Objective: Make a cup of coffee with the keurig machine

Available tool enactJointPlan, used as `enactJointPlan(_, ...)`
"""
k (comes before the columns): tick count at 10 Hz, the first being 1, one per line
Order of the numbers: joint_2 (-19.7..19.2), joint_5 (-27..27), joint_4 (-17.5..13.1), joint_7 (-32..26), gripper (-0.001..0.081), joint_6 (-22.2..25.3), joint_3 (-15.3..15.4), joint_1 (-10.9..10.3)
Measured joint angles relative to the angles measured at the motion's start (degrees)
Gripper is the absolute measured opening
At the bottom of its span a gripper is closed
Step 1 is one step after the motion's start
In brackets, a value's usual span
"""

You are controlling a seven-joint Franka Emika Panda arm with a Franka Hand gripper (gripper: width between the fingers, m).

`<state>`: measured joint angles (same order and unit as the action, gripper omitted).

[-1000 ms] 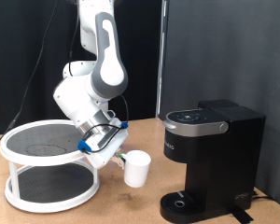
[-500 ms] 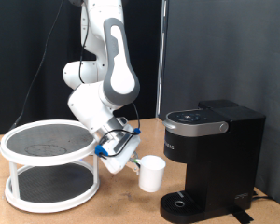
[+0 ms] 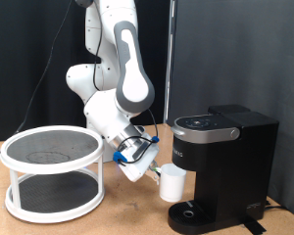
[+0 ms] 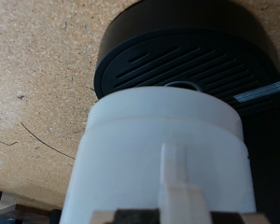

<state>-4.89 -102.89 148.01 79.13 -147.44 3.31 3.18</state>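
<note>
The cup (image 3: 172, 182) is carried in the air at the end of the gripper (image 3: 153, 174), just beside the front of the coffee machine (image 3: 222, 166) and a little above its round drip base (image 3: 192, 212). It is kept upright, with its long axis vertical and its open mouth upward. In the exterior view the hand is seen to reach the cup from the side away from the machine, so the machine lies straight beyond the cup along the line of the fingers; the tiered white rack (image 3: 53, 174) stands well apart, toward the opposite end of the bench.

In the wrist view the cup (image 4: 163, 159) fills most of the picture, its handle facing the camera and running down to the fingers at the frame's edge (the fingertips themselves are barely seen). The fingers appear closed on the cup at the handle; they stand fully shut, with only the thin handle between them. The slotted black drip base (image 4: 191, 61) is seen past the cup and partly hidden by it, so the cup is judged to be close over the base's near rim rather than centred under the spout. The cup has not been set down.
</note>
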Motion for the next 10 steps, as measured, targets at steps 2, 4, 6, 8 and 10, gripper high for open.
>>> enactJointPlan(2,-2.12,-2.94,-1.55,-1.9,0.0004,-1.24,1.0,-0.45)
enactJointPlan(4,-4.24,-4.59,-2.91,-2.76,0.0004,-2.07,1.91,-0.71)
enactJointPlan(6,-6.16,-6.28,-3.92,-4.16,0.0004,-2.32,2.53,-0.79)
enactJointPlan(8,-7.69,-8.09,-4.73,-6.07,0.0004,-2.36,2.87,-0.94)
enactJointPlan(10,-8.74,-9.82,-5.17,-7.82,0.0004,-2.36,3.26,-0.95)
